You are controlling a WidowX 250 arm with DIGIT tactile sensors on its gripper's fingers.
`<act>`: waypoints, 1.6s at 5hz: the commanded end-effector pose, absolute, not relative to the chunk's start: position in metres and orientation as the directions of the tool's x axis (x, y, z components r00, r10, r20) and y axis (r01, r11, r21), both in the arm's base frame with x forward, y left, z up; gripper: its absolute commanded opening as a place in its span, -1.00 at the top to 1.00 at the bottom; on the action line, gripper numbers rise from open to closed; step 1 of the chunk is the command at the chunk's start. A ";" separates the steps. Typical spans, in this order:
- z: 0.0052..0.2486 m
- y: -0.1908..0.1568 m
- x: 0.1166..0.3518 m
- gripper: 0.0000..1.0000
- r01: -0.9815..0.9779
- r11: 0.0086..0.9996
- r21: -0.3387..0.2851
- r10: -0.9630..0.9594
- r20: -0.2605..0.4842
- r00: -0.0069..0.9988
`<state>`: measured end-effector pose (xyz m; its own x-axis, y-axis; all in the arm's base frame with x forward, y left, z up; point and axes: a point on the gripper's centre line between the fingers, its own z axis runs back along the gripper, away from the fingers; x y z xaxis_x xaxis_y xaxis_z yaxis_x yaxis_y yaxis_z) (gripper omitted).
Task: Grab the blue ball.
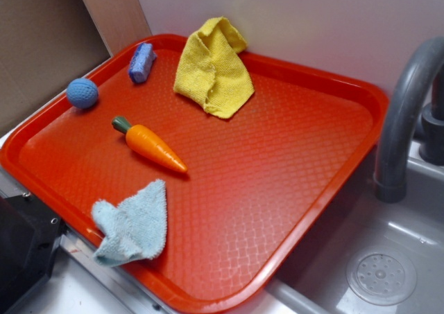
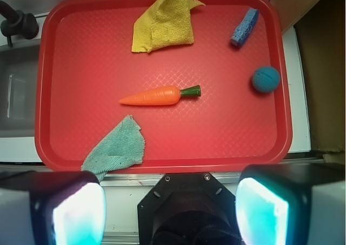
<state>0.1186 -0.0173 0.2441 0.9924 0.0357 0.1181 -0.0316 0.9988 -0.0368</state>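
The blue ball is small, round and knitted. It lies at the far left edge of the red tray, apart from the other things. In the wrist view the ball is at the right side of the tray. My gripper is open and empty, its two fingers wide apart at the bottom of the wrist view. It is high above the tray's near edge, far from the ball. The gripper does not show in the exterior view.
On the tray lie a toy carrot, a yellow cloth, a blue sponge block and a pale blue cloth over the rim. A grey faucet and sink are at the right. A black mount is beside the tray's near edge.
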 end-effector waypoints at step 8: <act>0.068 0.153 0.216 -1.00 -0.794 0.606 0.050 0.764 0.240 0.599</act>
<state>0.2170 0.1367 0.0529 0.6168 0.7625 0.1953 -0.7845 0.6159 0.0731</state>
